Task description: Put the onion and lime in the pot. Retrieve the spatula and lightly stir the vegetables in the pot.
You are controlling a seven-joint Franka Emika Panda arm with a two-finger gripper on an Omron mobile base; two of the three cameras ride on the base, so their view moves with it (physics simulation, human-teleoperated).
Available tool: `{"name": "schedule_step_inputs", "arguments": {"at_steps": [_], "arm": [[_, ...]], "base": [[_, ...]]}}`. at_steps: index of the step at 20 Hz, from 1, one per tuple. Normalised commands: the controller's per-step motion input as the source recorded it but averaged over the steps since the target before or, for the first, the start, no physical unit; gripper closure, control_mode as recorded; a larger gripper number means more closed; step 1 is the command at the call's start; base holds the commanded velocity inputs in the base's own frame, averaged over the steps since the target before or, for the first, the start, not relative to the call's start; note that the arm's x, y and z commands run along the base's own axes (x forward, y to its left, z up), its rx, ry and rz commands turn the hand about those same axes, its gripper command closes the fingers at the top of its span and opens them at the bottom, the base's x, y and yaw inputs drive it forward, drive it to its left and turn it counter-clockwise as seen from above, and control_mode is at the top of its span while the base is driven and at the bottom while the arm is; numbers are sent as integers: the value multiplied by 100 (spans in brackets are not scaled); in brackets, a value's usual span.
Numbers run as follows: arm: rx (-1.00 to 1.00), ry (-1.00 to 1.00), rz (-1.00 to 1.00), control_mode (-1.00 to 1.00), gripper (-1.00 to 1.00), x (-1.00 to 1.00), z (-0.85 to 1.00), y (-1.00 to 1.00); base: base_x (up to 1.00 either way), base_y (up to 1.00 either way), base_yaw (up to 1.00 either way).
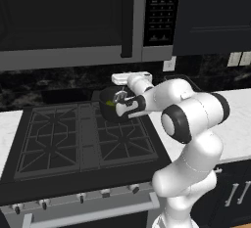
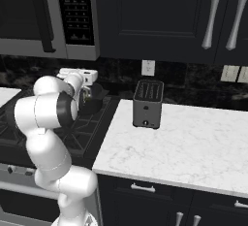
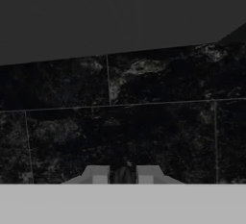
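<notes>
Item, nearest: my fingers (image 3: 123, 175), apart with a dark handle visible between them, aimed level at the dark tiled backsplash (image 3: 144, 122).

Item, directly below my hand: the pot (image 1: 109, 105) on the stove (image 1: 73, 139), back right burner; the lime (image 1: 111, 103) shows inside it.

Item, spatula: held in my gripper, its dark handle between the fingers.

Glossy white rounded arm (image 1: 196, 124) segments, black joint bands, grey fingertips (image 3: 98, 174).
</notes>
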Motion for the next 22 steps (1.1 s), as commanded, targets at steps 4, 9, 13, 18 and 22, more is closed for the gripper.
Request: {"name": "schedule_step_inputs", "arguments": {"at_steps": [4,9,13,18,22], "arm": [[0,0,0,-100,100,29,-52,10],[0,2,0,-100,100,9,-55,11],[3,-5,0,-100,100,-11,21,0],[1,-7,0,-100,100,-9,56,-2],[0,5,0,-100,100,-1,1,-1]], "base": [[0,0,0],[0,0,0],[0,0,0],[0,0,0],[0,0,0]]}}
